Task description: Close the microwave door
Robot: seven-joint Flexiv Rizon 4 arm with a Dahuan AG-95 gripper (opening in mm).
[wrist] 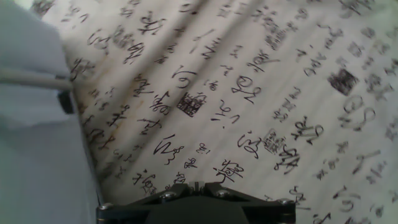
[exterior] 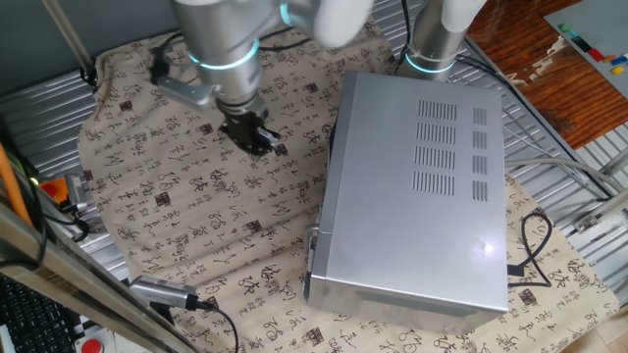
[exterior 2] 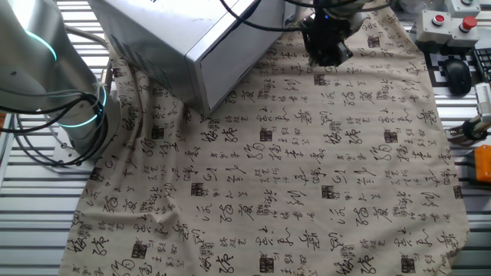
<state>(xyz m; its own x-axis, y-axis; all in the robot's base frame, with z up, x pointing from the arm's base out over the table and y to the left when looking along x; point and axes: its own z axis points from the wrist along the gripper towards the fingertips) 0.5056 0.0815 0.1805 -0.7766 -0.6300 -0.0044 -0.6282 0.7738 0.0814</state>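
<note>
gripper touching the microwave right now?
No. In one fixed view the gripper hangs over the patterned cloth, apart from the microwave.

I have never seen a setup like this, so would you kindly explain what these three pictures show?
This is a single robot arm working at a table covered with a beige cloth printed with calligraphy. Two pictures come from fixed cameras on different sides of the table; the third looks along the fingers from a camera on the hand. The big silver box with vent slots is a microwave. The dark gripper hangs over the cloth beside the microwave and holds nothing. Its fingers are closed. The door looks flush with the front, apparently shut.
</note>
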